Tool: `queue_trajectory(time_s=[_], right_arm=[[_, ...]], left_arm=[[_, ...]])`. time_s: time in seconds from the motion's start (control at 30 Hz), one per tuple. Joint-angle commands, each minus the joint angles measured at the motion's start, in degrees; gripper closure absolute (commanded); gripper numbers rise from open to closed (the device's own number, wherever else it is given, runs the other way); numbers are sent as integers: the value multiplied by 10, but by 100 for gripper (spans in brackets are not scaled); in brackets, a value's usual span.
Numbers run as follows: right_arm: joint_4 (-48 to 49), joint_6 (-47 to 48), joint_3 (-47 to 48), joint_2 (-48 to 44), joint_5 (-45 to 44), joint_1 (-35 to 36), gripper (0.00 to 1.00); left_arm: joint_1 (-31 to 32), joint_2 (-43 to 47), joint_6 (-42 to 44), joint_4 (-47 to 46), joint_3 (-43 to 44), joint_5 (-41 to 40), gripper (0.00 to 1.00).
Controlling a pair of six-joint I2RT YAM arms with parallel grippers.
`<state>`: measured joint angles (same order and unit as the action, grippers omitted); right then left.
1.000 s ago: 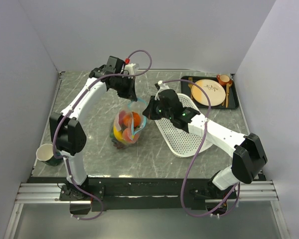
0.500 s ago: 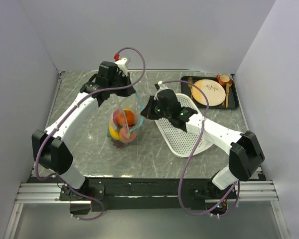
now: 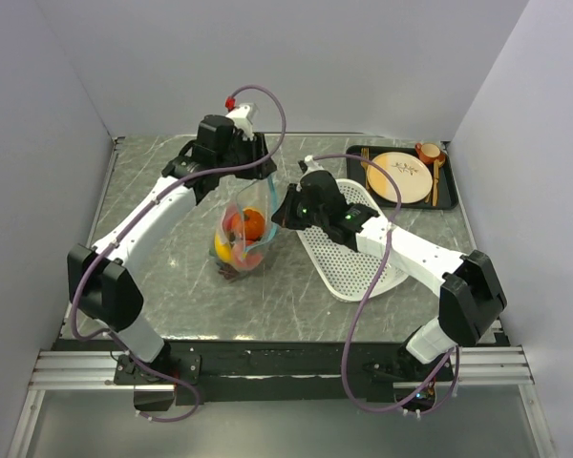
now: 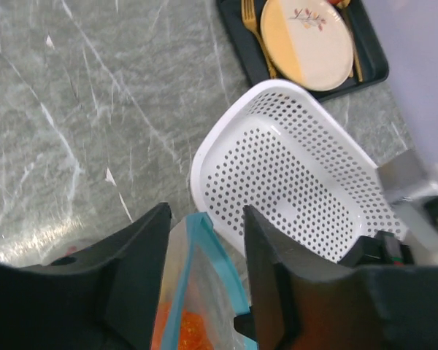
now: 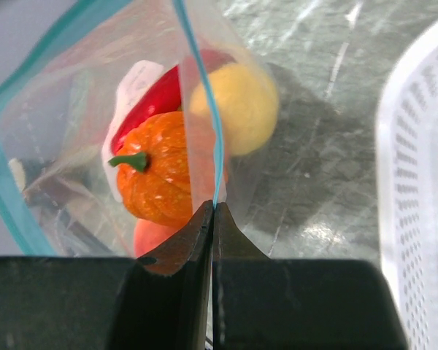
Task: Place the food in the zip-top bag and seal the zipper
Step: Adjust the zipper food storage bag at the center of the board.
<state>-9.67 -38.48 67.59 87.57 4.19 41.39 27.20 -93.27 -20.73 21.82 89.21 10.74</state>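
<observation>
The zip-top bag (image 3: 241, 237) stands on the table with the food inside. Through the clear plastic I see an orange pumpkin (image 5: 160, 179), a red chili (image 5: 155, 100), a yellow lemon (image 5: 237, 106) and a peach (image 5: 155, 237). My right gripper (image 5: 213, 208) is shut on the teal zipper (image 5: 204, 95) at the bag's right end (image 3: 279, 218). Over the bag's far top corner, my left gripper (image 4: 204, 215) is open. The zipper's corner (image 4: 208, 248) rises between its fingers, with a gap on each side.
A white perforated basket (image 3: 355, 253) lies right of the bag, under the right arm (image 4: 299, 175). At the back right a black tray (image 3: 449, 196) holds a beige plate (image 3: 401, 176), gold cutlery and a small orange cup (image 3: 428, 151).
The left gripper has opened and let go of the zipper end it was pinching. The left arm swung its elbow outward; the bag now stands more upright. The right gripper kept its hold.
</observation>
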Motion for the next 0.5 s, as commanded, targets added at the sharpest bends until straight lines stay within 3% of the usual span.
queue_trajectory(time_s=[0.0,0.1,0.23,0.47], right_arm=[[-48,-27,28,-15,-82,0,94],[-64,-48,19,-13,-93,-10,94],[-54,-69,-4,-16,-76,-34,94],[-56,-75,-11,-19,-73,-49,94]], left_arm=[[0,30,-17,-26,44,22,45],[1,64,-27,-19,35,9,34],[1,145,-55,-21,-25,-15,28],[1,295,-155,-62,-261,6,30]])
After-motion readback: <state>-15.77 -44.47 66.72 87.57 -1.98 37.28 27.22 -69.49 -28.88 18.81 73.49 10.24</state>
